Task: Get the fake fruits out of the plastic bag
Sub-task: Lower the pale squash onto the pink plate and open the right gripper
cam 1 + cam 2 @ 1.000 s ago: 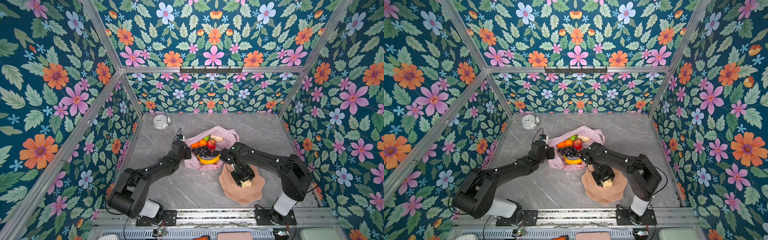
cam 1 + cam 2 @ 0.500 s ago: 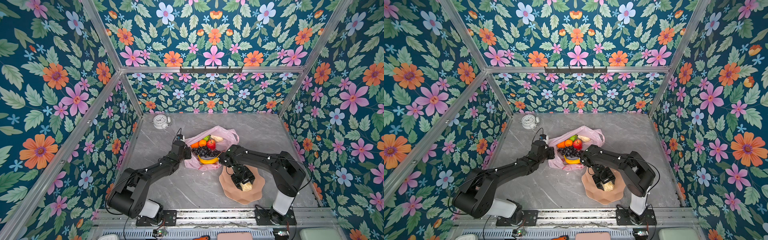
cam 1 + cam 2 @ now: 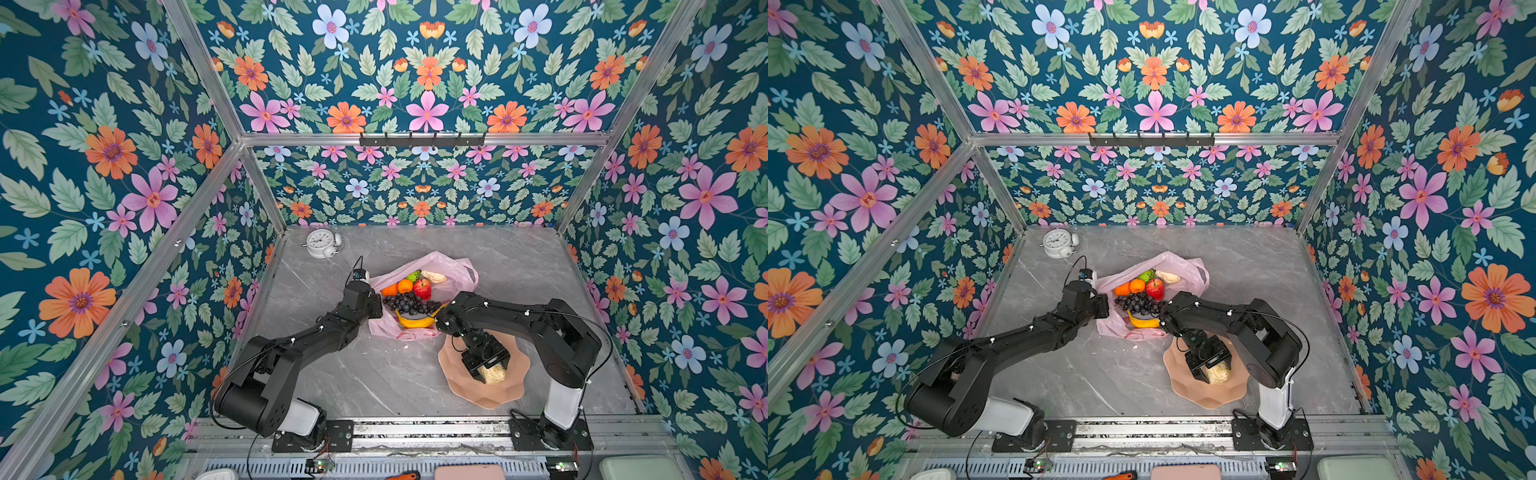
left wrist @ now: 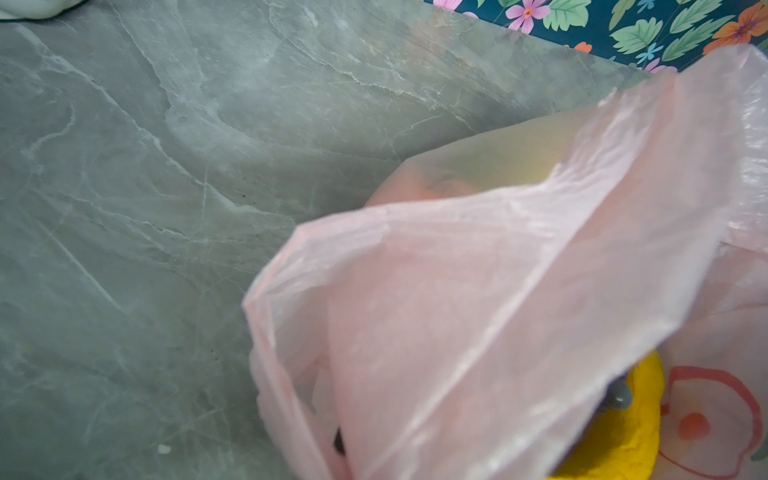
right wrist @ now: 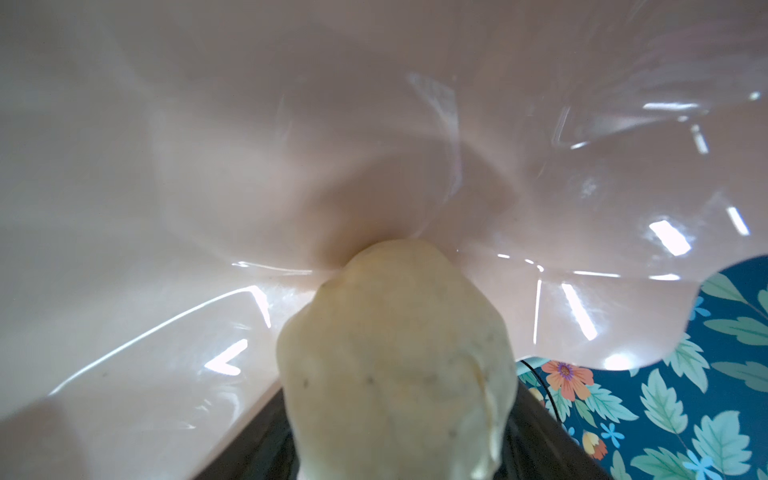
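Shifted further over bowl [image 3: 511, 395], right fingers [image 5: 257, 440] straddle cream piece [image 3: 493, 374], grip unclear; left fingers [image 3: 375, 306] pinch bag [image 3: 453, 270].

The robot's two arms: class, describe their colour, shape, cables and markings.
The left arm and right arm are black, built of chunky rounded links, each with a white section near its base. Thin black cables loop alongside, and small white tags dot the links. The left tool and right tool are boxy and black.

I look into a booth whose walls [image 3: 104, 208] carry dark teal wallpaper with pink, orange and blue flowers. Aluminium frame bars [image 3: 291, 138] edge the panels, and the back one bears a black hook rail [image 3: 422, 141]. The surface [image 3: 374, 382] is grey veined marble, evenly lit.
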`<act>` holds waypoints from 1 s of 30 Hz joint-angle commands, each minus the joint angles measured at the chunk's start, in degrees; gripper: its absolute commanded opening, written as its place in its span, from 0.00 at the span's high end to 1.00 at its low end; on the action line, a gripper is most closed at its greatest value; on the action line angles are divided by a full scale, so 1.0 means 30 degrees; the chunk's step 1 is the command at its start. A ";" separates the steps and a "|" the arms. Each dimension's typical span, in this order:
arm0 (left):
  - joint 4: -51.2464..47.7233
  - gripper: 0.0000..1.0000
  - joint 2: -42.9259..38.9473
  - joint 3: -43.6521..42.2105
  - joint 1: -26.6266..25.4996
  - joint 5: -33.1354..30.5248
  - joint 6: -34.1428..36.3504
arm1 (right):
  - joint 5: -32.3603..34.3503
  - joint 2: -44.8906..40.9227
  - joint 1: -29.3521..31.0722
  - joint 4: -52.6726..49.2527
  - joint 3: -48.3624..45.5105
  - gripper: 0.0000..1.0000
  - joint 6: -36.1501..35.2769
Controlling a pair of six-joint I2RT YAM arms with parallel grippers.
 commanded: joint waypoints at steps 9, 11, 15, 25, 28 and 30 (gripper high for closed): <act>0.0119 1.00 0.0136 0.0207 0.0010 -0.0041 0.0248 | 0.0397 0.0311 0.0064 -0.0340 0.0574 0.23 -0.0096; 0.0147 1.00 0.0164 0.0190 -0.0006 -0.0041 0.0248 | 0.0460 0.0521 0.0064 -0.0393 0.0750 0.24 -0.0205; 0.0097 1.00 0.0135 0.0193 0.0008 -0.0067 0.0262 | 0.0588 0.0924 0.0064 -0.0588 0.1103 0.29 -0.0322; 0.0090 1.00 0.0051 0.0178 0.0001 -0.0071 0.0255 | 0.0444 0.1758 0.0435 -0.1558 0.1820 0.35 -0.0465; 0.0090 1.00 -0.0012 0.0151 0.0008 -0.0100 0.0280 | 0.0339 0.1703 0.0609 -0.1640 0.1801 0.35 -0.0409; 0.0090 1.00 0.0015 0.0155 0.0009 -0.0078 0.0267 | 0.0519 0.1606 0.0605 -0.1780 0.1824 0.35 -0.0311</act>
